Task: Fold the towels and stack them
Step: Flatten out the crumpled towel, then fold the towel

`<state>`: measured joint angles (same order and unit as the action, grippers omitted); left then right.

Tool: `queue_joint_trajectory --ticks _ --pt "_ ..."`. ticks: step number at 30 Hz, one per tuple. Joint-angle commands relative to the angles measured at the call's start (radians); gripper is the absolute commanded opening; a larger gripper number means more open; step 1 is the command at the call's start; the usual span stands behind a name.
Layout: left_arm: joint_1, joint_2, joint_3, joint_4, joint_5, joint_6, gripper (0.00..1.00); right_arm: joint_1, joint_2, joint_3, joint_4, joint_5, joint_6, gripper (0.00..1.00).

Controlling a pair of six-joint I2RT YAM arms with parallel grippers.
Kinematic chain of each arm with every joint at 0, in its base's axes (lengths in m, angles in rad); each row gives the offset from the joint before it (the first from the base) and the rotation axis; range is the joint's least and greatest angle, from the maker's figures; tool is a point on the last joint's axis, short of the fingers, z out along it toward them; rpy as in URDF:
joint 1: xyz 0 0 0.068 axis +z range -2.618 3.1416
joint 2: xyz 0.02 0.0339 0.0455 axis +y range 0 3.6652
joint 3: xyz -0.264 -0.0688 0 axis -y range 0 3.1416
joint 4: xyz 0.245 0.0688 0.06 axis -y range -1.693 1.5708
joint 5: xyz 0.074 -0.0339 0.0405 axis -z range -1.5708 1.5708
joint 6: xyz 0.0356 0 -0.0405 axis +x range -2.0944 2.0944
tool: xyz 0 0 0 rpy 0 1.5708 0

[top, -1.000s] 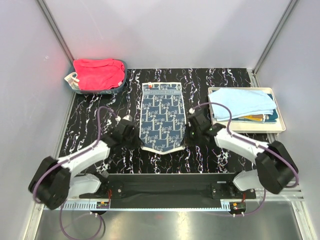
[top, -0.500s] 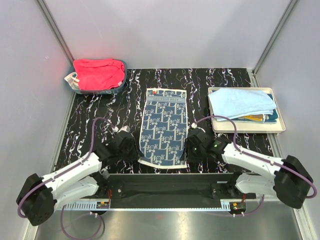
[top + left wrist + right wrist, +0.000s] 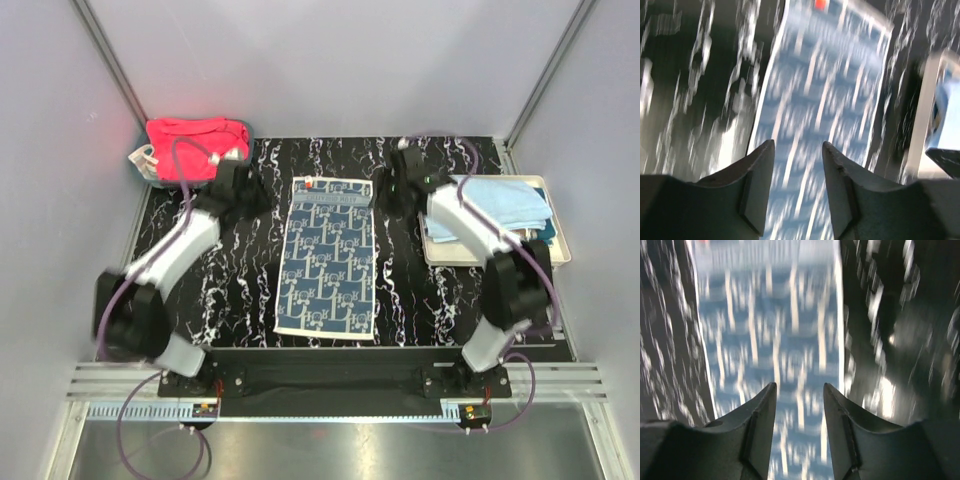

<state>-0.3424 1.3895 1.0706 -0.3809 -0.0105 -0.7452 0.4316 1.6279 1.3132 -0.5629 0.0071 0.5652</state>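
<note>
At the centre of the black marbled table point(image 3: 430, 300), we see the white towel with dark blue print point(image 3: 326, 258) spread flat in a single layer. Its long axis runs from the near edge toward the far wall, and a small red tag sits at its far end. We find the left gripper point(image 3: 245, 192) just beside the far-left corner of this towel and the right gripper point(image 3: 392, 192) just beside the far-right corner. Neither one touches the cloth. Both wrist views are blurred. In the left wrist view, the left gripper point(image 3: 797, 150) shows its jaws parted with nothing between them, the printed towel point(image 3: 825, 100) lying beyond. The right gripper point(image 3: 800, 390) is likewise parted and empty above the same towel point(image 3: 775, 330). A red-pink towel point(image 3: 190, 135) lies heaped at the far-left corner. On the right, a folded light blue towel point(image 3: 510, 200) tops a small stack on the cream tray point(image 3: 563, 245).
</note>
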Motion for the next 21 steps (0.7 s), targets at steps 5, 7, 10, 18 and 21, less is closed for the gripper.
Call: queue_joint_trajectory --ticks 5,7,10,18,21 --pt "0.117 0.596 0.479 0.234 0.179 0.127 0.45 -0.148 0.461 0.513 0.014 -0.042 -0.128 0.45" --pt "0.121 0.755 0.595 0.203 0.224 0.177 0.46 -0.163 0.576 0.595 0.012 -0.050 -0.128 0.45" --pt "0.123 0.893 0.790 0.160 0.273 0.233 0.50 -0.172 0.718 0.740 -0.015 -0.044 -0.139 0.45" --pt "0.126 1.037 0.861 0.109 0.218 0.244 0.51 -0.174 0.862 0.879 -0.014 -0.032 -0.156 0.44" --pt "0.126 1.068 0.884 0.091 0.211 0.248 0.51 -0.174 0.877 0.880 -0.014 -0.013 -0.162 0.44"
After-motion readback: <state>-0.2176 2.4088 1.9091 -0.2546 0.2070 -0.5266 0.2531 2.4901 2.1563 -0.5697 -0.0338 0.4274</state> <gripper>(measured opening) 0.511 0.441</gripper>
